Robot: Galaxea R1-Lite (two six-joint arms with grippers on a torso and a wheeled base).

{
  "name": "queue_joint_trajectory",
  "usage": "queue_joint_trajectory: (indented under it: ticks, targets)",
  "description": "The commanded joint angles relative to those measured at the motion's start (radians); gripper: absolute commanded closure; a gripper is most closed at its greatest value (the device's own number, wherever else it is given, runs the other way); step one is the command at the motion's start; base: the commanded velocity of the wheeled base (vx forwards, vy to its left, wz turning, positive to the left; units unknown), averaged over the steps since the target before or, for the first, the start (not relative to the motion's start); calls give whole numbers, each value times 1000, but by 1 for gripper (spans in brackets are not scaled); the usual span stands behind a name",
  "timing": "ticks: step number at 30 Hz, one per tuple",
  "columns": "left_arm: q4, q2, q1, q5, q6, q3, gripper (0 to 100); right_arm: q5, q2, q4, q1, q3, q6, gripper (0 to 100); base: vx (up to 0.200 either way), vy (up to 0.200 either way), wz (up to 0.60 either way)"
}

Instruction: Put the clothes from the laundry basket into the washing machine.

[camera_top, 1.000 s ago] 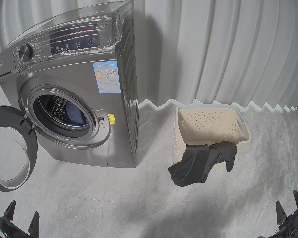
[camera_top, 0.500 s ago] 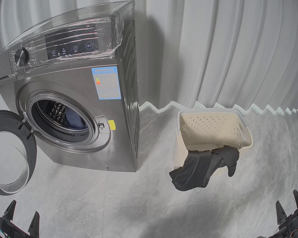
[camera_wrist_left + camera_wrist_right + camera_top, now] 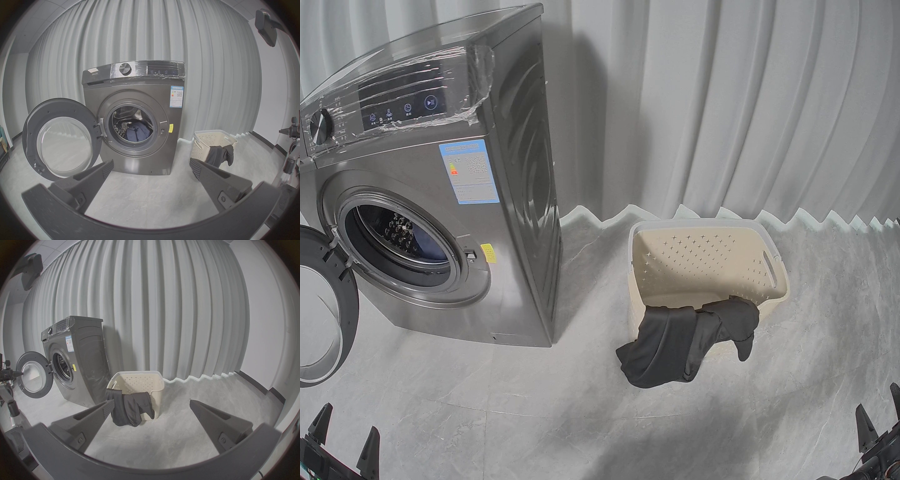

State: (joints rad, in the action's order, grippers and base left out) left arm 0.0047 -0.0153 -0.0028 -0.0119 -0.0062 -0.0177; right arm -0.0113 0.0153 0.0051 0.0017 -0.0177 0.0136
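Note:
The cream laundry basket (image 3: 706, 265) stands on the floor to the right of the grey washing machine (image 3: 487, 219). A dark garment (image 3: 681, 344) hangs over the basket's near rim and down its front. The machine's round door (image 3: 349, 300) is swung open to the left, and blue clothing (image 3: 137, 132) lies in the drum. My left gripper (image 3: 349, 420) is low at the near left, open and empty. My right gripper (image 3: 876, 400) is low at the near right, also open and empty. Both are well short of the basket (image 3: 140, 383) and the dark garment (image 3: 128, 407).
White pleated curtains (image 3: 737, 106) hang behind the machine and basket. Grey tiled floor (image 3: 550, 406) lies bare between the grippers and both objects. The open door juts into the floor space at the left.
The whole head picture has slid left, so the camera has turned right; machine and basket sit further left in view. Both grippers hold the same pose, open.

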Motion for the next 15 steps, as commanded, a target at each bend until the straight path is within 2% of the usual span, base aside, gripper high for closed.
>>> queue_joint_trajectory:
  ticks: [1, 10, 15]
  targets:
    - [0, 15, 0, 0, 3, 16, 0, -9, -15, -1, 0, 16, 6, 0, 0, -200, 0]
    - [0, 15, 0, 0, -3, 16, 0, -21, -15, -4, 0, 16, 6, 0, 0, 0, 0]
    - [0, 15, 0, 0, 0, 16, 0, -21, -15, -5, 0, 16, 8, 0, 200, 0, 0]
